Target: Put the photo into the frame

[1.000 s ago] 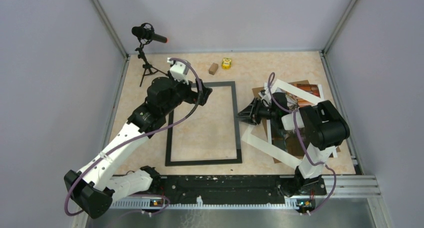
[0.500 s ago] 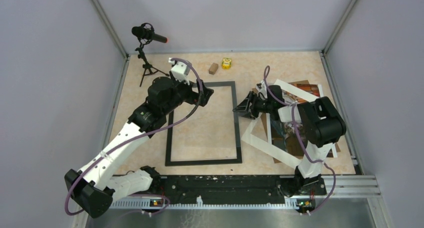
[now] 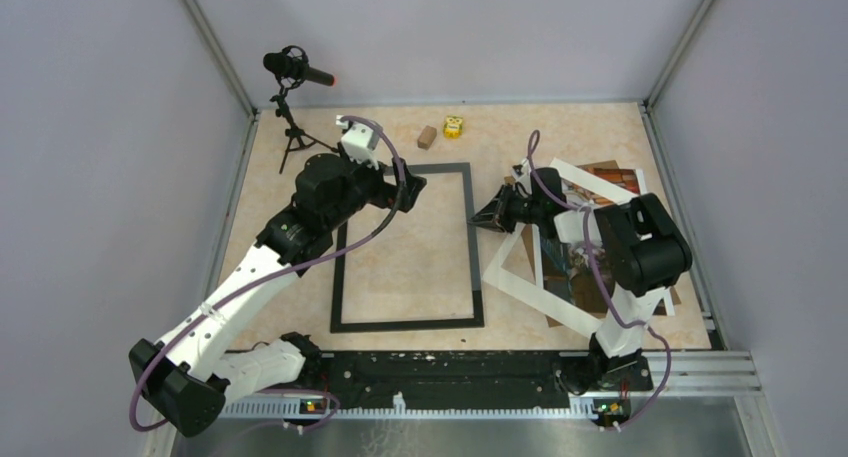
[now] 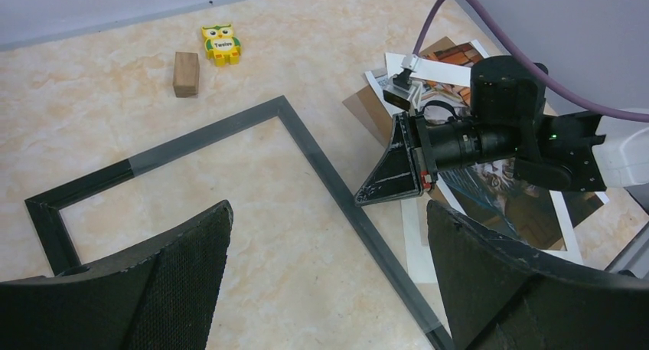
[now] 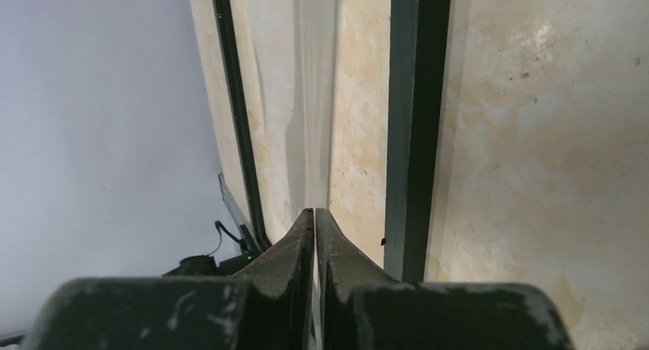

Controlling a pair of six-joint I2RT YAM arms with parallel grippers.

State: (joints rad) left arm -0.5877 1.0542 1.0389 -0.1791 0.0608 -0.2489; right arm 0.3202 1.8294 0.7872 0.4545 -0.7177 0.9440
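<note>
I'd guess the photo (image 3: 520, 285) is light and floppy, so grab its white border. The right pincer (image 5: 314, 212) is shut to the left of that edge, and the left pincer (image 4: 327, 212) is spread wide.

The left arm (image 3: 235, 287) reaches from the lower left of the overhead view up toward the centre. Its left gripper (image 3: 410, 189) is spread wide, its fingers (image 4: 184, 266) filling the bottom corners of its wrist view. The right arm (image 3: 640, 247) bends leftward from the lower right; the right gripper (image 3: 478, 220) points left, jaws pressed together
</note>
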